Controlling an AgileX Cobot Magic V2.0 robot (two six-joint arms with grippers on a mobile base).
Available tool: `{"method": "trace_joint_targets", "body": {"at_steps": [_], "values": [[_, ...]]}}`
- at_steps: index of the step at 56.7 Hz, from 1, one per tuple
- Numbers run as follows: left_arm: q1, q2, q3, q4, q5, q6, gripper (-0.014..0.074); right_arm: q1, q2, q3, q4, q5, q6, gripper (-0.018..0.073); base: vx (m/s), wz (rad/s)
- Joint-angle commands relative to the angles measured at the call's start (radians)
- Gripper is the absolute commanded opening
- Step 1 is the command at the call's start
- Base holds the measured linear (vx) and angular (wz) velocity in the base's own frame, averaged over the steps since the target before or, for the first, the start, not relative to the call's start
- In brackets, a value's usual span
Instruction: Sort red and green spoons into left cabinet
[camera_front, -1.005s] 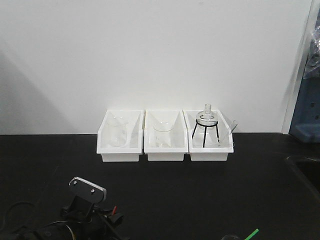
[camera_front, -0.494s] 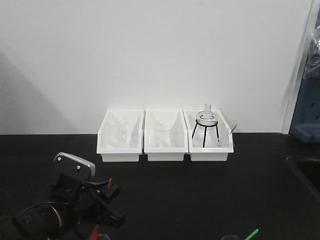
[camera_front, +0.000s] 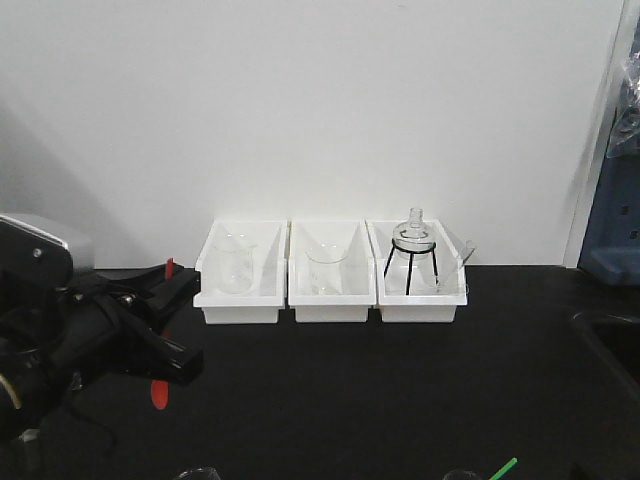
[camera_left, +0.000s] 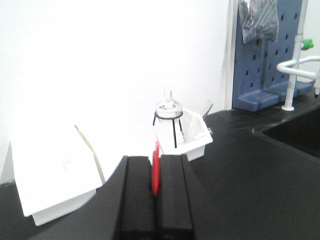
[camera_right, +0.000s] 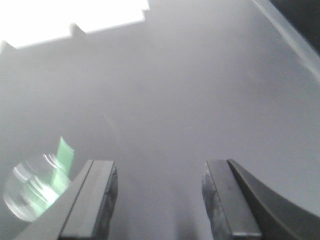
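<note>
Left hand (camera_left: 156, 161): clamped on the red spoon (camera_left: 156, 179), pads pressed against both sides.
Red spoon: roughly upright between the pads, clear of the black table (camera_front: 400, 390), left of the three white bins (camera_front: 330, 300).
Right hand (camera_right: 160, 200): fingers apart, holding nothing.
Green spoon (camera_right: 63, 152): standing in a clear glass vessel (camera_right: 25, 195), just beside the right hand.

Left wrist view overexposed, wall (camera_left: 100, 60) blown white; right wrist hazy, blurred; front evenly lit.
</note>
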Motion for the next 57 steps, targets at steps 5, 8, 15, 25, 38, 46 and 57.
{"method": "trace_joint_targets", "body": {"at_steps": [5,8,15,25,38,46,57], "values": [[-0.005,-0.052,-0.025,-0.013,-0.013,0.002,-0.0003,0.003,0.123,-0.031,-0.234,-0.352,0.124,0.0445,0.0,0.0],[-0.005,-0.055,-0.025,-0.013,-0.006,0.002,-0.0003,0.003,0.17,-0.031,-0.242,-0.412,0.124,0.0445,0.0,0.0],[-0.005,-0.055,-0.025,-0.013,-0.007,0.002,-0.0003,0.003,0.259,-0.031,-0.235,-0.536,0.124,0.0445,0.0,0.0],[-0.005,-0.055,-0.025,-0.013,-0.007,0.002,-0.0003,0.003,0.363,-0.031,-0.242,-0.658,0.108,0.0445,0.0,0.0],[-0.005,-0.055,-0.025,-0.013,-0.007,0.002,-0.0003,0.003,0.457,-0.032,-0.194,-0.751,0.093,0.0445,0.0,0.0],[-0.005,-0.055,-0.025,-0.013,-0.008,0.002,-0.0003,0.003,0.497,-0.032,-0.182,-0.781,0.084,0.0445,0.0,0.0],[-0.005,-0.055,-0.025,-0.013,-0.008,0.0,-0.0003,0.003,0.54,-0.032,-0.177,-0.865,0.084,0.0419,0.0,0.0]]}}
